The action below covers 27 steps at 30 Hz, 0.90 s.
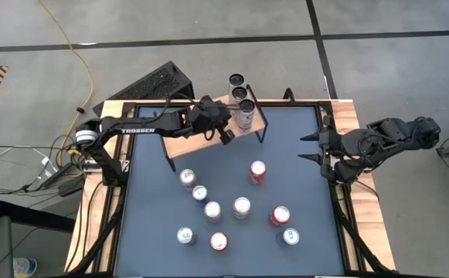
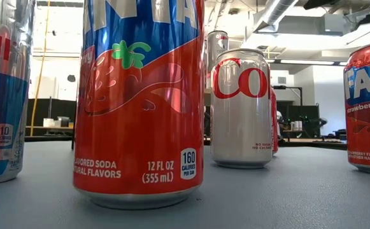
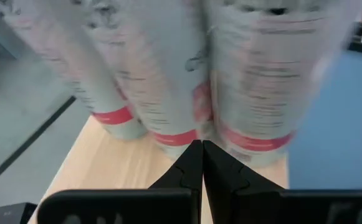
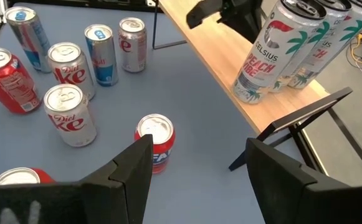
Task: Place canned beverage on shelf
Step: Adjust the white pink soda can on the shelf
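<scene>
The shelf [image 1: 187,144], a light wooden board on thin black legs, stands at the table's far edge. Three tall white and red cans [image 1: 245,113] stand upright in a row at its right end, seen also in the right wrist view [image 4: 265,59]. My left gripper [image 1: 227,131] is shut and hovers just above the board, pointing at the cans' lower ends [image 3: 249,134] with nothing between its fingers. Several more cans [image 1: 242,207] stand upright on the blue-grey mat. My right gripper [image 4: 199,163] waits open over the table's right side, holding nothing.
The loose cans on the mat include red ones [image 1: 257,172] and silver ones [image 1: 212,210], grouped in the middle and near part. The low view shows a red and blue can [image 2: 140,102] and a silver one [image 2: 241,108] close up. Bare board [image 4: 212,53] lies left of the three cans.
</scene>
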Each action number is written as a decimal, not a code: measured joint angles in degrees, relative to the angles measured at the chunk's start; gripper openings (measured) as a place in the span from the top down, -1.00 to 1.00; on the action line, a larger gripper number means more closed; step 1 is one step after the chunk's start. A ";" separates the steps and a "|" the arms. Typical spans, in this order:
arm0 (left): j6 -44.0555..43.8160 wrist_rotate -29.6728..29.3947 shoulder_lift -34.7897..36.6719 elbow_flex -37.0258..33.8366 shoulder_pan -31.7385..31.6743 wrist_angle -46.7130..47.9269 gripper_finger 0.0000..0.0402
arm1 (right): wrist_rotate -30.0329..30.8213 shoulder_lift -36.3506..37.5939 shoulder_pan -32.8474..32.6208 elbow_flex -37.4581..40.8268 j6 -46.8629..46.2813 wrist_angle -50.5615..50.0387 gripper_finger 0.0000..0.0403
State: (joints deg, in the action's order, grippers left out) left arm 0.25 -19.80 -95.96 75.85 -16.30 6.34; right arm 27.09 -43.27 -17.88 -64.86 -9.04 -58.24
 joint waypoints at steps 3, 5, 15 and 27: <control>-0.03 0.98 -0.41 0.02 -1.25 -2.11 1.00 | 0.00 0.02 0.01 0.00 0.02 -0.02 -0.19; -0.04 1.15 -0.69 0.01 -1.81 -2.06 1.00 | 0.00 0.00 -0.01 0.02 0.06 -0.02 -0.19; 0.10 2.86 -0.70 0.02 -2.80 -4.77 1.00 | 0.00 0.00 0.00 0.02 0.34 -0.02 -0.19; 0.92 3.05 -0.70 0.00 -2.95 -5.48 1.00 | 0.00 0.00 0.01 0.02 0.44 0.02 -0.19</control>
State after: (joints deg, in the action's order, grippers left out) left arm 1.17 -16.75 -96.66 75.85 -19.25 0.86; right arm 27.09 -43.27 -17.87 -64.84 -8.60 -58.22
